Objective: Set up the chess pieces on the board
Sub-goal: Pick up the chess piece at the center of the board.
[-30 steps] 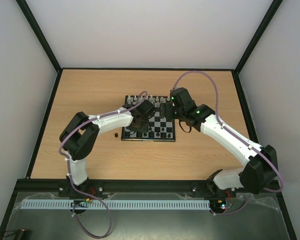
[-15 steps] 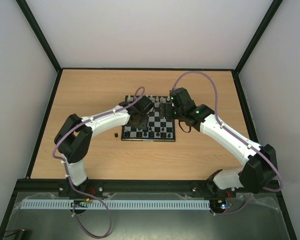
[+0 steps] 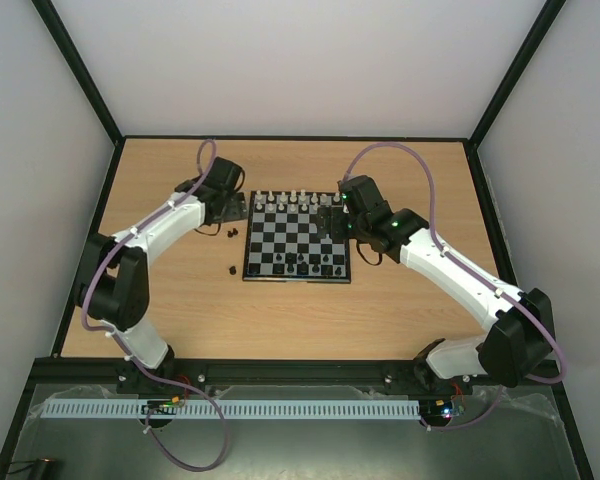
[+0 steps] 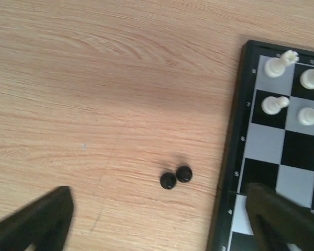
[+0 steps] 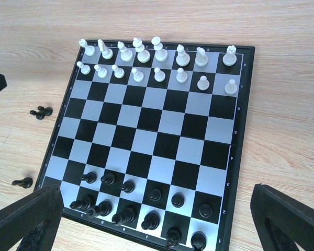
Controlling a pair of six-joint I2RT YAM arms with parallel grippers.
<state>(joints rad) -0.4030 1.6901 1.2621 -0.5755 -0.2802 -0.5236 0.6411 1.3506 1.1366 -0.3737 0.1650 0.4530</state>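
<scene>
Left hand [image 4: 162, 219]: jaws spread wide, holding nothing, over the worktop [image 4: 94, 78] just off the board's [image 4: 235, 136] left border.
Right hand [image 5: 157, 217]: I see it wide open too, empty, above the board's right side.
Black chess pieces [image 5: 154, 194]: most stand in the board's two near rows. Two lie touching off its left edge, and one off its near left corner.
Room: bare wood left of the board; its middle rows are free.
In the way: white pieces [image 5: 158, 49] fill the board's far rows.

You've got the small square black-and-grey checked chessboard [image 5: 146, 120] mid wooden table [image 3: 400, 320]. White chess pieces [image 5: 159, 75] fill its two far rows; tiny black chess pieces [image 5: 155, 194] stand on its two near rows. Left of it on the table: two loose black pieces [image 4: 183, 173] touching; a third loose black piece [image 5: 24, 182] nearer you.
</scene>
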